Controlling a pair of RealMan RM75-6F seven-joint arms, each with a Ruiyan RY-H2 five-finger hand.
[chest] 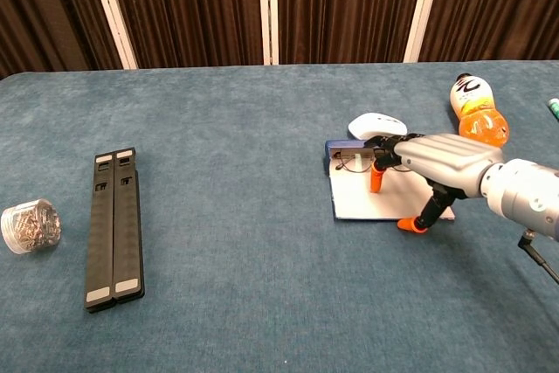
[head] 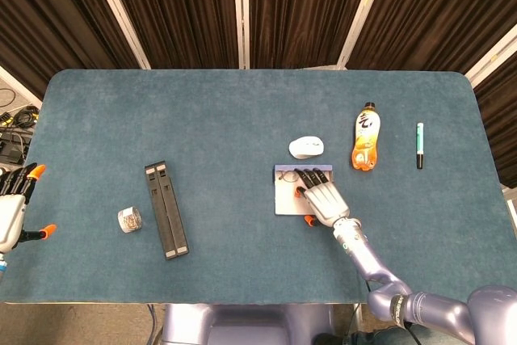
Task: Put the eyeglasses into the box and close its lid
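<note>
1. Blue-rimmed white box (chest: 384, 203) lies opened flat on the teal table (head: 242, 119), near the white computer mouse (chest: 377, 125); eyeglasses (chest: 356, 162) sit at the box's far-left end, by the blue edge.
2. Risk: right hand (chest: 437, 165) looks to be closing on the box's lid. The lid is thin, so a shallow hold could let it slip and drop.
3. Risk: the thumb (chest: 410, 224) rests at the box's near edge. Pressing there could slide or tip the light box, or foul the lid swing later.
4. Right hand pose: palm down over the box, arm coming in from the near-right table edge, orange-tipped finger over the white lid, thumb at its near edge. Contact seems likely, but I cannot tell if it is a firm grip.
5. Left hand (head: 11, 216) idles off the table's left edge, fingers spread, holding nothing.
6. Lid not closed yet.
7. Also here: orange drink bottle (head: 366, 138), marker pen (head: 419, 145), black folding stand (head: 166, 209), small clear jar (head: 128, 220).
</note>
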